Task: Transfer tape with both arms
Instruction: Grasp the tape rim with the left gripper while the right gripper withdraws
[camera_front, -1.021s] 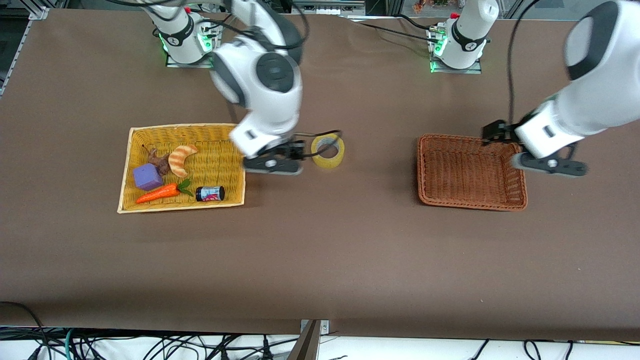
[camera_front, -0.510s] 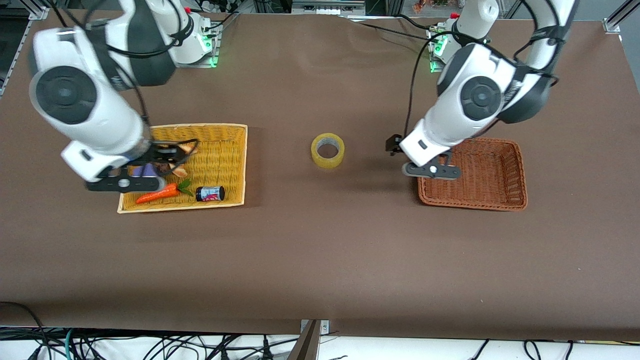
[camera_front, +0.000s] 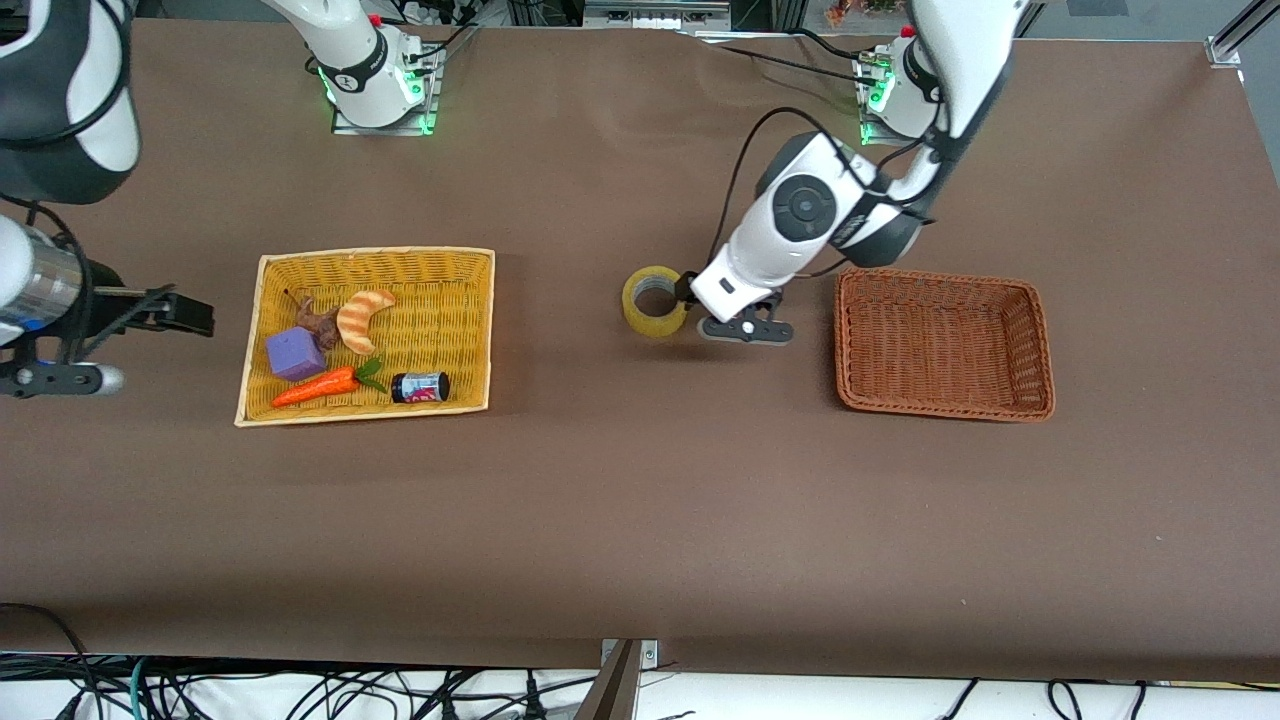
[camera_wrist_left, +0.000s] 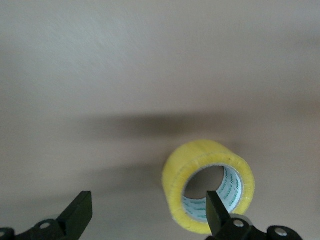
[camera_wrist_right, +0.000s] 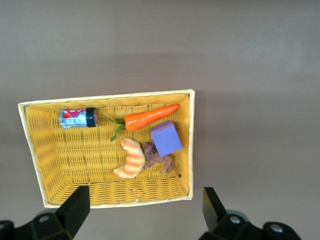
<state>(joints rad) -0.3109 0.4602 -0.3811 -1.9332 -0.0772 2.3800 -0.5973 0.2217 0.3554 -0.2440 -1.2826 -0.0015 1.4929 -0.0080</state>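
Left gripper (camera_front: 712, 308) hangs low beside the tape (camera_front: 655, 301), fingers spread wide, 1 finger (camera_wrist_left: 216, 212) in front of the roll's hole. Tape lies on the desk (camera_front: 640, 500) between the yellow basket (camera_front: 478, 330) and the brown basket (camera_front: 1040, 340). Best to straddle 1 wall squarely before closing. Right gripper (camera_front: 60, 345) waits, spread wide, off the yellow basket's end.

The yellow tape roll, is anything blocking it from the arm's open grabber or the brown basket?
Nothing visible does. The left end effector is open beside the translucent yellow tape roll, and only bare table lies between it and the brown wicker basket.
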